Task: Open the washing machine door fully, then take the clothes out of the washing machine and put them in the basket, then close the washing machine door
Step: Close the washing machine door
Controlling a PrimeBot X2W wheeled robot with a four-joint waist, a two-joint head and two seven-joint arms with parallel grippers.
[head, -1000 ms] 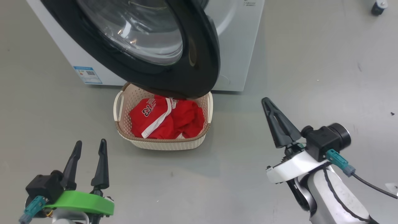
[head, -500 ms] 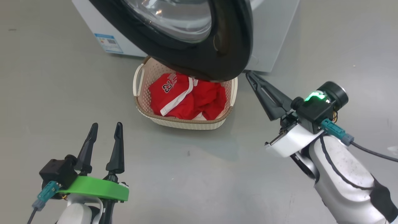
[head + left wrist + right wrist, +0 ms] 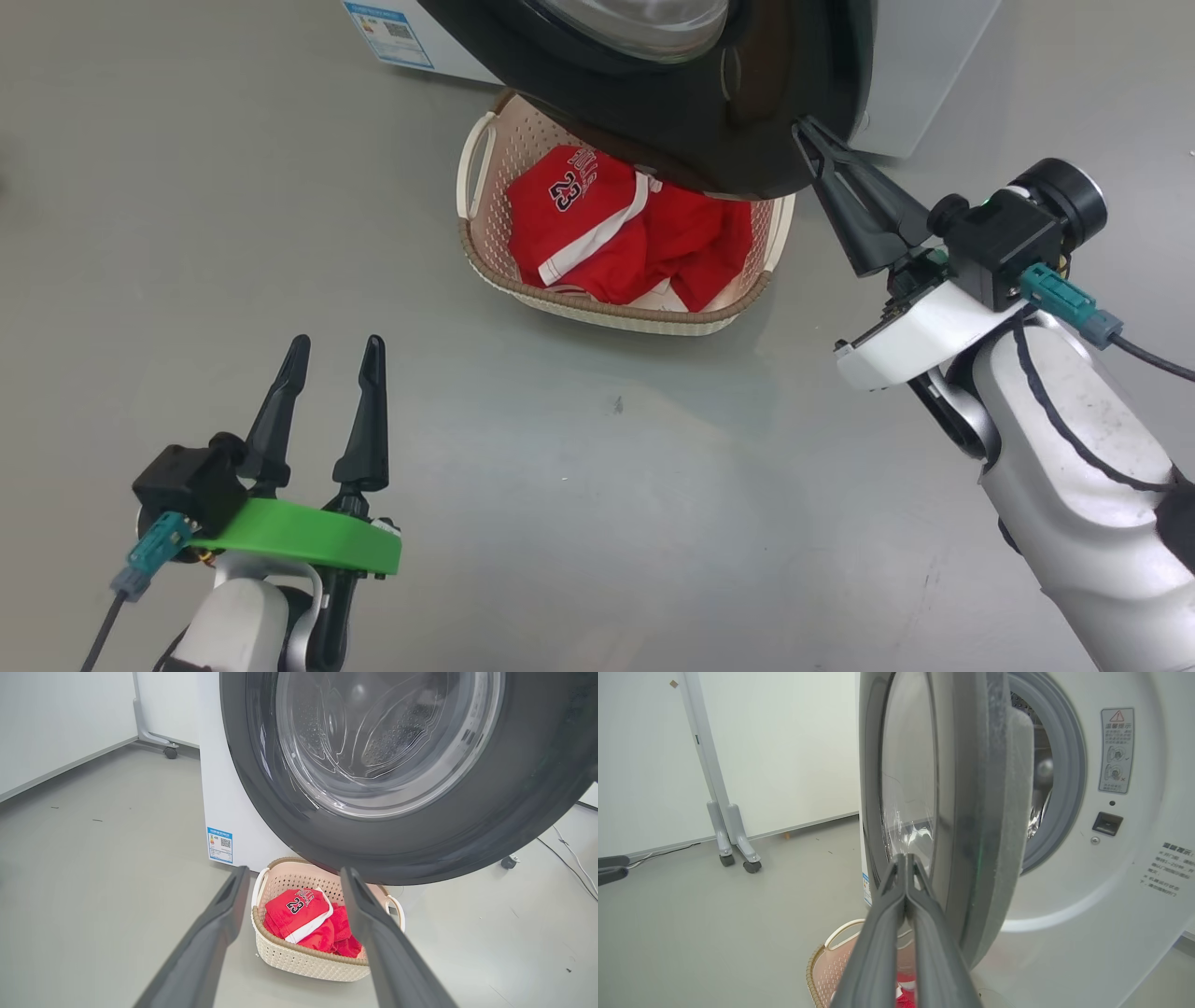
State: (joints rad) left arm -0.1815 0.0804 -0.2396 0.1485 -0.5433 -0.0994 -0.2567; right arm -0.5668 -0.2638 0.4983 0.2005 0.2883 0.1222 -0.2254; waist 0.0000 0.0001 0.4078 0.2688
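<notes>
The glossy black washing machine door (image 3: 672, 103) stands ajar over the basket (image 3: 607, 313), with its glass bowl (image 3: 387, 742) in the left wrist view. Seen edge-on, the door (image 3: 966, 812) leaves the grey gasket (image 3: 1069, 788) exposed on the white washing machine (image 3: 1111, 886). Red clothes (image 3: 607, 233) with the number 23 lie in the cream basket (image 3: 303, 959). My right gripper (image 3: 805, 126) is shut and empty, its tips (image 3: 906, 856) against the door's outer face near the rim. My left gripper (image 3: 331, 347) is held open high above the floor, well short of the basket, its fingers (image 3: 233, 896) spread.
Grey floor lies all around. A blue label (image 3: 219, 845) marks the washer's lower corner. A wheeled stand's legs (image 3: 733, 840) are by the white wall on the left. A caster (image 3: 509, 861) and cables (image 3: 570, 854) lie to the right of the washer.
The head camera has swung, shifting the whole scene right and up. My shut right gripper has come across to touch the door's edge. The left gripper stays open.
</notes>
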